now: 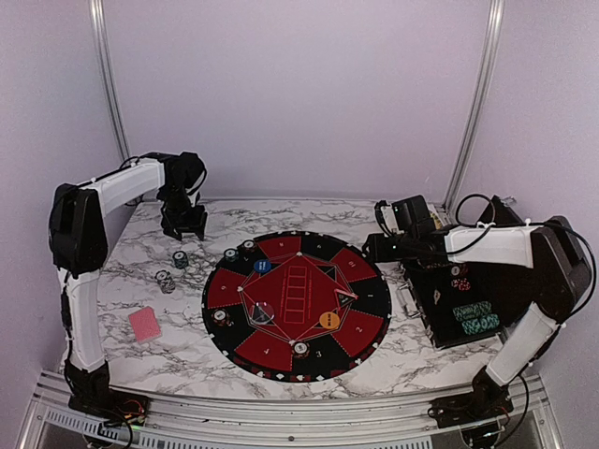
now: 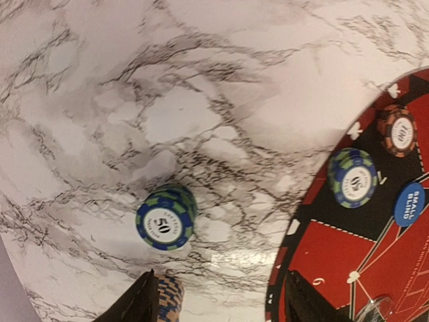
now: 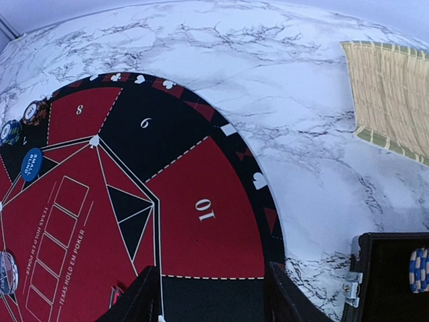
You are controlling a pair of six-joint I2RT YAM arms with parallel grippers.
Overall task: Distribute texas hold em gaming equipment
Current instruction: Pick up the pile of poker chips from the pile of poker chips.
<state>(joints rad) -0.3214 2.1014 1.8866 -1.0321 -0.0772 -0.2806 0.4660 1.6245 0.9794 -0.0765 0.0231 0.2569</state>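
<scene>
- Your left gripper hangs over the counter, at the upper left of the top view, with its jaws apart and gripping nothing
- An orange-and-blue chip stack sits just inside the finger at the lower left of the left wrist frame, and the other finger stands clear of it
- The blue-green "50" stack stands upright on the counter just above it in that frame, left of the mat
- Your right gripper hovers over the mat's right rim, open and empty, with the case at its lower right
- By my judgement the left arm is nearer the loose stacks and the pink card; a round stack has no long axis, so come straight down
</scene>
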